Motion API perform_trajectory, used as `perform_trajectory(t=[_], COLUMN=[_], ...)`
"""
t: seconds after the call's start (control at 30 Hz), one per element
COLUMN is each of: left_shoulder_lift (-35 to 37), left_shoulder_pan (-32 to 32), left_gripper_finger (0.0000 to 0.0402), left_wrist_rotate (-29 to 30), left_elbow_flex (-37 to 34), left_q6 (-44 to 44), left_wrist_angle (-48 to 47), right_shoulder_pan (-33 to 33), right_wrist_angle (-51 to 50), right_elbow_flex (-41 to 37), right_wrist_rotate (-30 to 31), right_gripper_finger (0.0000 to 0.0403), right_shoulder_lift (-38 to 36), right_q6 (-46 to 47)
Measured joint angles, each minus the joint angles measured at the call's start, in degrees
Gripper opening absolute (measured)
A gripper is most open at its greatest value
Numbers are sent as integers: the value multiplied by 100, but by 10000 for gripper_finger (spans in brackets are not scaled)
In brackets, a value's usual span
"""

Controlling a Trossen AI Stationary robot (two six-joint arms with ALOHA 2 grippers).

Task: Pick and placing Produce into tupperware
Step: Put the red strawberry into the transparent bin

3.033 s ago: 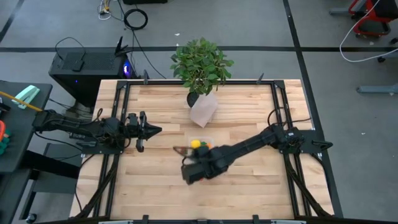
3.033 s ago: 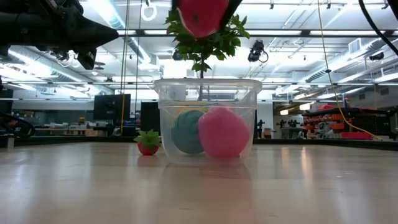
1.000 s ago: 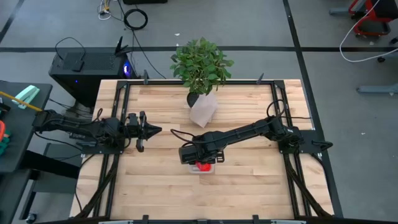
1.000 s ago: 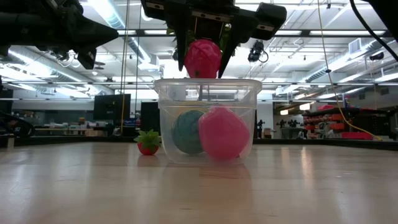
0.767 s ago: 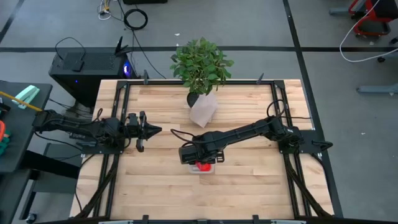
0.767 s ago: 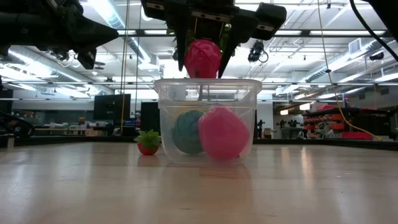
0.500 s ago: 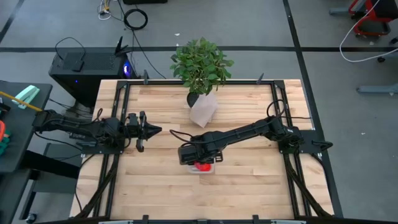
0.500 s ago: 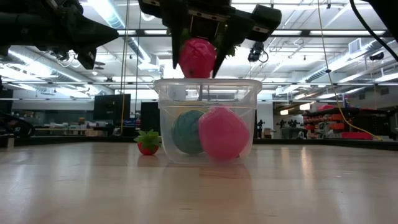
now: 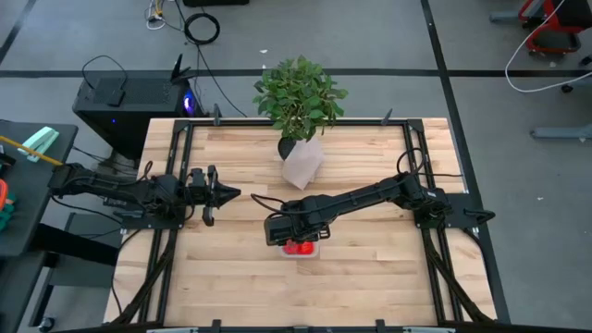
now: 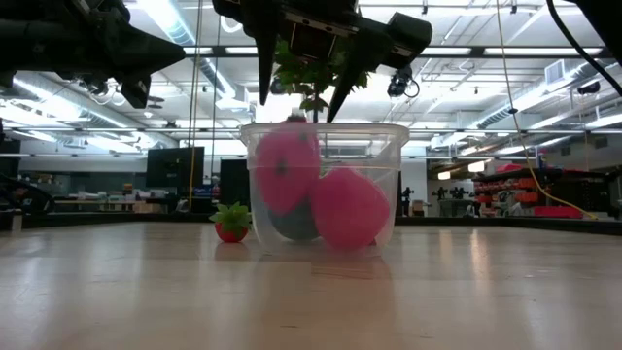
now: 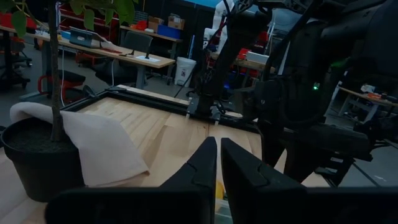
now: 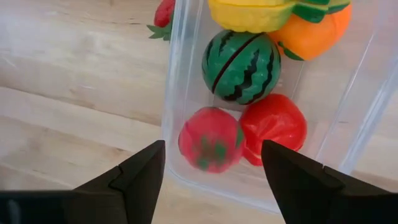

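Progress looks close to complete; from the high view, the right gripper [image 9: 294,233] hangs directly over the tupperware [image 9: 317,248] in the middle of the table, red produce showing just beneath it; the left gripper [image 9: 228,193] waits well apart at the table's left side, its fingers pressed together and holding nothing.

From the low view, the right gripper [image 10: 296,92] stands just above the tub's rim with its fingers spread wide and nothing between them; a pinkish-red piece [image 10: 286,167] sits inside the tub below, beside a second pink piece [image 10: 349,207]; one small strawberry [image 10: 231,222] lies on the table outside the tub, just beside its wall.

From the right wrist view, straight ahead of the wide fingers, the tub holds five pieces: one red tomato-like piece [image 12: 211,139], one plain red piece [image 12: 273,127], one striped green watermelon [image 12: 242,66], one orange piece [image 12: 319,32] and one yellow piece [image 12: 258,14]; the strawberry [image 12: 163,15] shows outside the wall.

From the left wrist view, the shut fingers point across the table toward the right arm; no produce is near them.

Judged so: five in, one left to fetch.
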State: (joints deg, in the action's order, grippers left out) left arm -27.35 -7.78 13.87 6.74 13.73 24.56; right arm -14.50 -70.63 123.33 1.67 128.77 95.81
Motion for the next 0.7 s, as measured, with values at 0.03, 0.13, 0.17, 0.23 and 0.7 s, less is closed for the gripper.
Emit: perform_trajectory(t=[0.03,0.13,0.17,0.23,0.7], left_shoulder_lift=[1,2,2,2,0], left_shoulder_pan=[1,1,-1,1,0], left_gripper_finger=[30,34,35,36,26], left_wrist_rotate=[0,0,0,-2,0], left_elbow_flex=[0,0,0,0,0], left_q6=[-1,0,-1,-2,-2], left_wrist_angle=[0,0,0,0,-4], right_shoulder_pan=[0,0,0,-5,-26], right_wrist_angle=[0,0,-2,-2,-15], right_elbow_flex=[0,0,0,0,11], right_wrist_rotate=[-1,2,2,2,35], right_gripper_finger=[273,275,275,273,114], right_shoulder_lift=[0,0,0,0,-198], right_q6=[0,2,2,1,-38])
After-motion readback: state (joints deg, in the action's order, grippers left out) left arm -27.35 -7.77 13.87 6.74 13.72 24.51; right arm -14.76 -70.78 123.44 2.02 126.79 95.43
